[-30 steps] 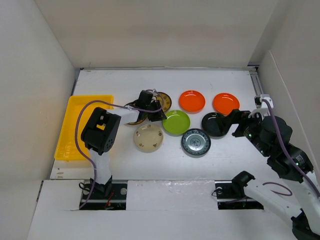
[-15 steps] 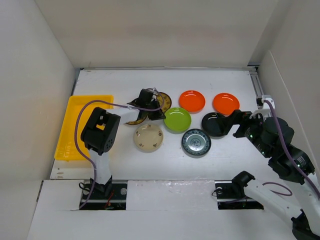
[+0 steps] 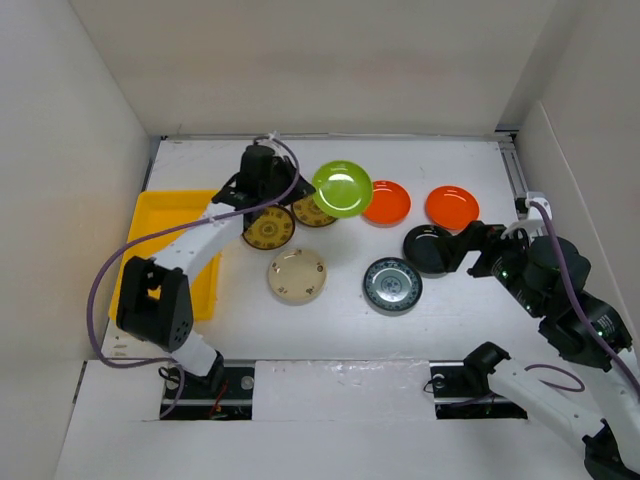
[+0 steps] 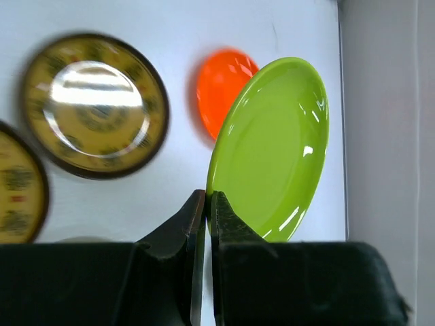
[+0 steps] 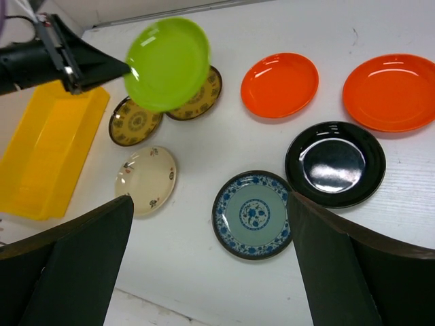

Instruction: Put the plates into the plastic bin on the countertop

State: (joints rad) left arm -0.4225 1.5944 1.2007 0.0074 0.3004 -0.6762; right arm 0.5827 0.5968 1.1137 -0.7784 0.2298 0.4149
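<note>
My left gripper (image 3: 311, 190) is shut on the rim of the lime green plate (image 3: 342, 188), which hangs tilted in the air above the countertop (image 3: 330, 320); in the left wrist view the fingertips (image 4: 219, 204) pinch its edge (image 4: 272, 149). The yellow plastic bin (image 3: 150, 215) lies at the left with nothing in it. On the countertop lie two brown-gold plates (image 3: 268, 228) (image 3: 312, 212), a cream floral one (image 3: 297, 275), a grey-teal one (image 3: 391, 284), a black one (image 3: 430, 248) and two orange ones (image 3: 385, 201) (image 3: 451, 207). My right gripper (image 3: 468, 248) stands open beside the black plate, holding nothing.
White walls (image 3: 90, 150) enclose the countertop on the left, back and right. The left arm (image 3: 190, 250) reaches across the bin's right edge. A metal rail (image 3: 515, 170) runs along the back right corner.
The left gripper closed on the green plate's rim and lifted it off the countertop, up and toward the back. The left arm swung over the bin's side. The right arm barely moved.
</note>
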